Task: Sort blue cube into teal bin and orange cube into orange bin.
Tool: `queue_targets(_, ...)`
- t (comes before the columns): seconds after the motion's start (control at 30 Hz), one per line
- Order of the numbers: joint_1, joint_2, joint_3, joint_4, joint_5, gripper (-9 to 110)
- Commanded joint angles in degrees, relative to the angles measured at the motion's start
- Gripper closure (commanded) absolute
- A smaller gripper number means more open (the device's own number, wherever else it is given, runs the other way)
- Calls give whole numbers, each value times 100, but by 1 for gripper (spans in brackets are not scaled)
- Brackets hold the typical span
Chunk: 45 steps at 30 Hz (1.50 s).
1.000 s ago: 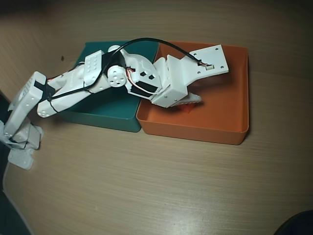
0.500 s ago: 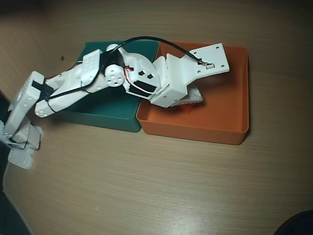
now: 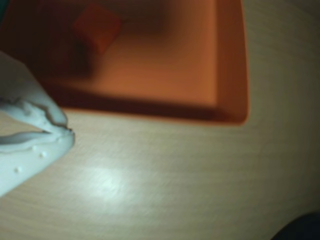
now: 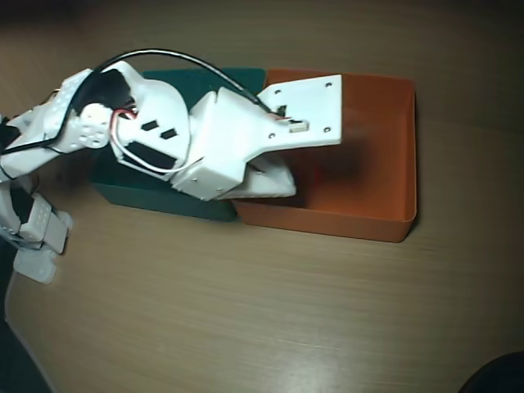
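The orange cube (image 3: 97, 27) is lying in the orange bin (image 3: 232, 60) at eleven o'clock in the wrist view; the fingers (image 3: 62, 131) are pressed together, empty, so retreating should clear the bin's wall.

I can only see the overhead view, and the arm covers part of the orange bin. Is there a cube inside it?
Observer: Yes. The wrist view shows the orange cube lying on the floor of the orange bin.
Operator: Do the jaws hold it?
Observer: No. In the wrist view the jaws are well clear of the cube, inside the bin's wall above the bin, and they look shut with nothing between them.
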Motion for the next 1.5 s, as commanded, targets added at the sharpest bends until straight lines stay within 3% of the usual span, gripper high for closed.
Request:
queue_targets(0.0, 193, 1371, 817, 0, -26, 107)
queue_targets(0.4, 976, 4280, 4456, -79, -70, 107)
queue_targets(0.83, 1494, 7796, 8754, -79, -1512, 107)
queue_targets(1.13, 1564, 10714, 11329, 9, -1556, 107)
queue_targets(1.27, 1564, 11610, 12155, 18, -1556, 107)
queue_targets(1.47, 1564, 11777, 12059, 281, -1556, 107)
